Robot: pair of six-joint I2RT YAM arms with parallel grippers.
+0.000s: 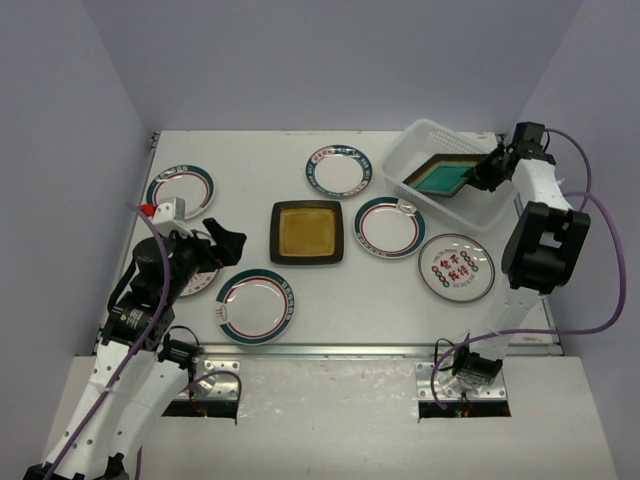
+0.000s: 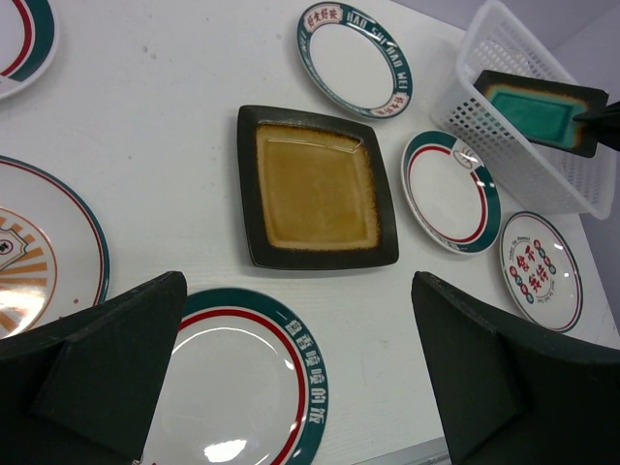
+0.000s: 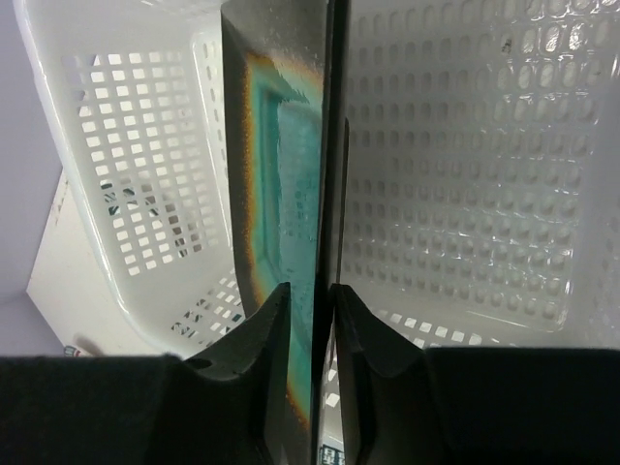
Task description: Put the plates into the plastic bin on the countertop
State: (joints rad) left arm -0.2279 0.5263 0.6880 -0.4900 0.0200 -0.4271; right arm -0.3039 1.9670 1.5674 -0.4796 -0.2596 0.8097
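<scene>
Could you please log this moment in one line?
right gripper: teal plate between fingers, in bin | left gripper: open, empty | countertop: seven plates

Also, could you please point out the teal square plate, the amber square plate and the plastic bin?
teal square plate (image 1: pixel 437 178), top external view, its centre.
amber square plate (image 2: pixel 315 184), left wrist view, its centre.
plastic bin (image 1: pixel 452 135), top external view, far wall.
</scene>
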